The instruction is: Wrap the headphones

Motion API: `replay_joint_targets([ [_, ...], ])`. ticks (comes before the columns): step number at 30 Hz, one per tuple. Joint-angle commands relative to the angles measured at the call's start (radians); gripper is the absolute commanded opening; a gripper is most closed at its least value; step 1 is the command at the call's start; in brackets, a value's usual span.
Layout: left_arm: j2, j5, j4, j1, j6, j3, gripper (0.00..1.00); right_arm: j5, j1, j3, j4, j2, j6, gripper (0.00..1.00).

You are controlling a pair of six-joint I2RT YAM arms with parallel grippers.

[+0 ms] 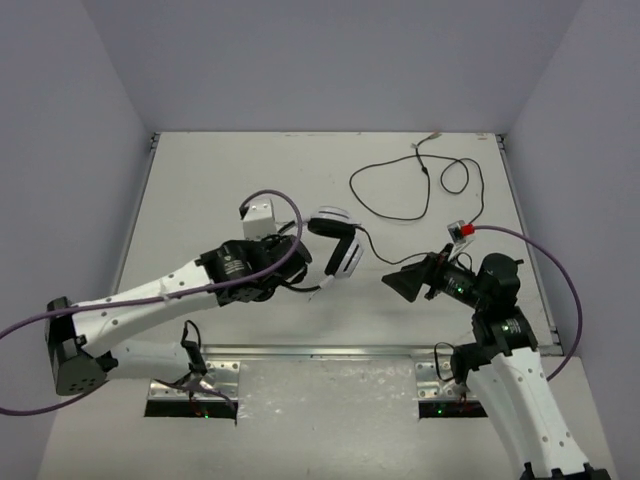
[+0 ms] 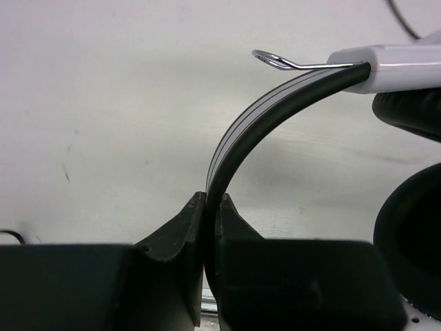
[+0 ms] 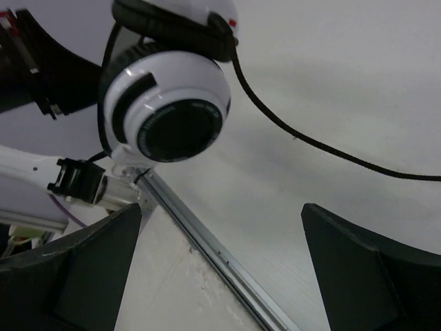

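Observation:
The headphones (image 1: 338,245) hang in the air above mid-table, white-and-black ear cups together. My left gripper (image 1: 303,264) reaches them from the left. In the left wrist view it (image 2: 212,205) is shut on the thin black headband (image 2: 275,103), which curves up to a white slider (image 2: 386,67). The long black cord (image 1: 400,200) loops across the far right of the table to its plug (image 1: 432,140). My right gripper (image 1: 397,281) hovers just right of the headphones, open and holding nothing. Its wrist view shows a white ear cup (image 3: 169,110) and the cord (image 3: 310,141) beyond the gripper (image 3: 220,210).
A metal rail (image 1: 320,352) runs along the table's near edge. Thick purple cables (image 1: 562,275) arc over both arms. Grey walls enclose the table on the left, back and right. A small red-and-white piece (image 1: 462,231) sits by the right wrist.

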State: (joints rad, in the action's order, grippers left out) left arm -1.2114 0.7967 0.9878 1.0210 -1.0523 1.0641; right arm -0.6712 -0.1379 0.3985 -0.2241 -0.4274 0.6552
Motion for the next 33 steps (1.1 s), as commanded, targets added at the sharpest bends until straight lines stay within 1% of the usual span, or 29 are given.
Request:
replay_joint_targets([
  [1, 0.134, 0.067, 0.026, 0.004, 0.346, 0.121, 0.0, -0.225, 0.001, -0.078, 0.529, -0.039, 0.115, 0.99],
  [2, 0.168, 0.05, 0.003, 0.004, 0.412, 0.147, 0.01, -0.217, 0.0, -0.075, 0.529, -0.043, 0.022, 0.99],
  [3, 0.24, 0.027, -0.024, 0.004, 0.472, 0.154, 0.05, -0.215, 0.0, -0.067, 0.511, -0.047, -0.047, 0.99],
  [4, 0.274, -0.029, -0.069, 0.004, 0.567, 0.164, 0.08, -0.217, 0.0, -0.056, 0.481, -0.05, -0.096, 0.99],
  [5, 0.311, -0.057, -0.09, 0.004, 0.602, 0.187, 0.09, -0.214, 0.0, -0.056, 0.482, -0.05, -0.141, 0.99],
  [6, 0.375, -0.092, -0.116, 0.002, 0.668, 0.192, 0.09, -0.225, 0.0, -0.061, 0.509, -0.047, -0.137, 0.99],
  [7, 0.398, -0.144, -0.144, 0.004, 0.695, 0.207, 0.05, -0.264, 0.0, -0.078, 0.588, -0.039, -0.131, 0.99],
  [9, 0.42, -0.16, -0.132, 0.004, 0.722, 0.238, 0.01, -0.28, -0.011, -0.081, 0.649, -0.039, -0.115, 0.99],
  [11, 0.397, -0.157, -0.084, 0.004, 0.73, 0.292, 0.01, -0.307, -0.047, -0.05, 0.652, -0.074, -0.146, 0.99],
  [13, 0.377, -0.116, -0.043, 0.004, 0.709, 0.333, 0.01, -0.309, -0.09, -0.009, 0.611, -0.102, -0.181, 0.99],
  [14, 0.363, -0.105, -0.037, 0.004, 0.704, 0.342, 0.0, -0.286, -0.145, 0.005, 0.588, -0.122, -0.225, 0.99],
  [17, 0.334, -0.083, -0.02, 0.004, 0.695, 0.379, 0.01, -0.196, -0.238, 0.033, 0.545, -0.135, -0.311, 0.99],
  [19, 0.319, -0.085, -0.014, 0.004, 0.693, 0.404, 0.0, -0.171, -0.264, 0.052, 0.537, -0.169, -0.348, 0.97],
  [20, 0.308, -0.085, -0.014, 0.004, 0.69, 0.41, 0.0, -0.159, -0.269, 0.057, 0.548, -0.186, -0.35, 0.96],
  [24, 0.289, -0.131, -0.035, 0.004, 0.689, 0.435, 0.0, -0.114, -0.279, 0.025, 0.695, -0.266, -0.348, 0.95],
  [26, 0.282, -0.133, -0.043, 0.004, 0.68, 0.438, 0.0, -0.134, -0.298, 0.037, 0.712, -0.307, -0.336, 0.95],
  [27, 0.28, -0.132, -0.047, 0.004, 0.677, 0.439, 0.0, -0.157, -0.313, 0.043, 0.748, -0.329, -0.325, 0.95],
  [29, 0.273, -0.131, -0.055, 0.004, 0.666, 0.442, 0.0, -0.143, -0.393, 0.043, 0.769, -0.382, -0.339, 0.95],
  [30, 0.271, -0.126, -0.069, 0.004, 0.663, 0.445, 0.01, -0.099, -0.423, 0.051, 0.747, -0.401, -0.359, 0.94],
  [31, 0.27, -0.12, -0.074, 0.004, 0.66, 0.447, 0.0, -0.076, -0.477, 0.053, 0.74, -0.428, -0.396, 0.91],
  [32, 0.266, -0.105, -0.078, 0.004, 0.649, 0.451, 0.0, -0.062, -0.498, 0.051, 0.735, -0.444, -0.408, 0.85],
  [33, 0.265, -0.1, -0.081, 0.004, 0.644, 0.464, 0.01, -0.032, -0.523, 0.048, 0.741, -0.471, -0.414, 0.74],
])
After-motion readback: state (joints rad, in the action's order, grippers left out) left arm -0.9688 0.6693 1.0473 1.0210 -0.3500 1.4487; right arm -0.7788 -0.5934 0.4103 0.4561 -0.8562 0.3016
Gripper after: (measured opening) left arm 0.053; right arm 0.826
